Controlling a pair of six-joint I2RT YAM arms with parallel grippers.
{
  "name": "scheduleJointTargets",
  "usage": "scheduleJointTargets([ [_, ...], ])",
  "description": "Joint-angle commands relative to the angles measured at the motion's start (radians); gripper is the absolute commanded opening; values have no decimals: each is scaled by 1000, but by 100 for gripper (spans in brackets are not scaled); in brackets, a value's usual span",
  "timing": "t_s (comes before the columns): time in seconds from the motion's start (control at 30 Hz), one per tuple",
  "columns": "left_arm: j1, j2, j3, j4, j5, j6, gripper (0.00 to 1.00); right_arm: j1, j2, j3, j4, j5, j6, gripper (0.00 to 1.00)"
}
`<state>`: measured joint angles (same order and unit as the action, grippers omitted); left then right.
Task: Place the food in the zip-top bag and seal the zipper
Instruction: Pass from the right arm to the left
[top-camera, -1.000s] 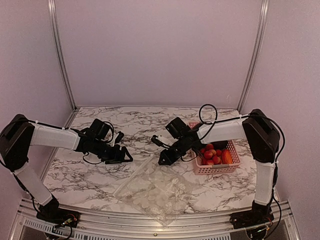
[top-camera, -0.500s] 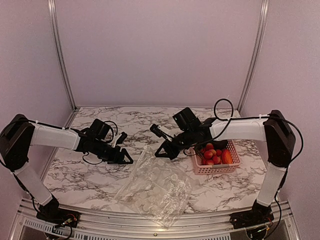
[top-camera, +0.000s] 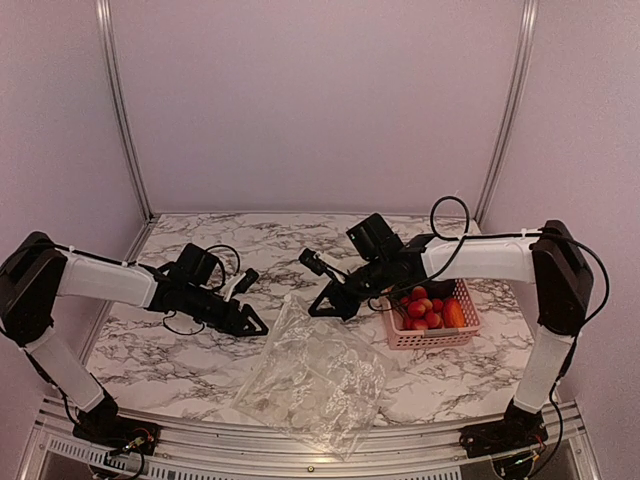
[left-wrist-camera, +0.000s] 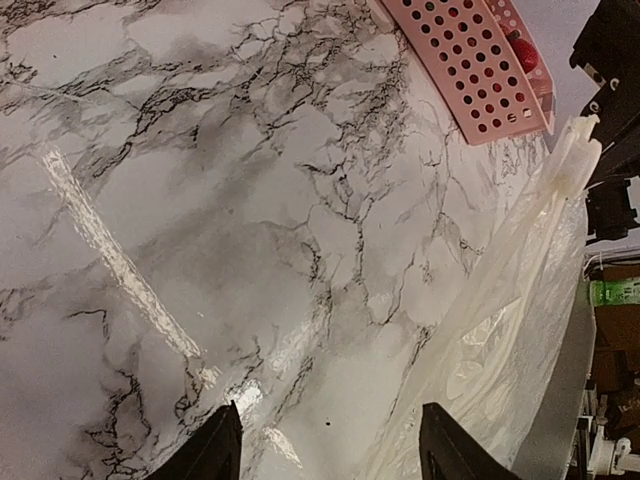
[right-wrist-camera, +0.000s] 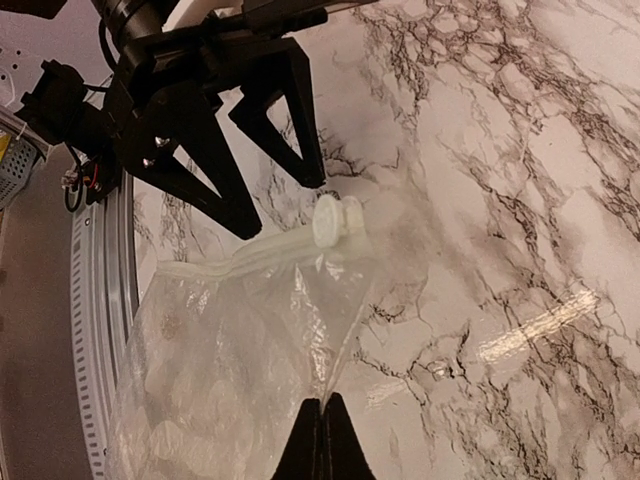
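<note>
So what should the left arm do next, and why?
Probably ease the left gripper forward and close on the zipper strip. The right gripper is pinched shut on the bag, holding its edge raised, while the left jaws stand open just short of the strip; the mouth needs two grips to spread.

The zip-top bag (top-camera: 315, 385) is clear crinkly plastic, the table (top-camera: 170, 355) glossy marble-look.

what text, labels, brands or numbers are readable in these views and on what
No readable text anywhere.
The zip-top bag bears only white dots, the pink basket only holes.
A green patch at the right edge of the left wrist view is too blurred to read.
</note>
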<state>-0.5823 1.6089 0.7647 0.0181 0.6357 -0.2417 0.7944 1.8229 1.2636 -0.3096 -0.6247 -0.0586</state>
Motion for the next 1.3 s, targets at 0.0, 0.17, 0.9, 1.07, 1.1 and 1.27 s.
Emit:
scheduleJointTargets([
  [0.0,-30,17,3,18,22,41,61,8,-9,45,-20,-32,-10,0],
  [0.17,-63,42,17,32,37,47,57,7,4,67,-23,-35,-9,0],
  [0.9,-76,-214,284,-386,-247,-144,0,7,-6,452,-182,416,291,63],
  [1.07,-76,-180,609,-814,-828,-276,0,8,-23,537,-188,433,382,63],
  [1.1,-80,-182,633,-828,-851,-302,0,8,-26,533,-175,402,394,61],
  [1.27,-104,-151,646,-727,-753,-413,0,7,-20,519,-126,303,421,59],
])
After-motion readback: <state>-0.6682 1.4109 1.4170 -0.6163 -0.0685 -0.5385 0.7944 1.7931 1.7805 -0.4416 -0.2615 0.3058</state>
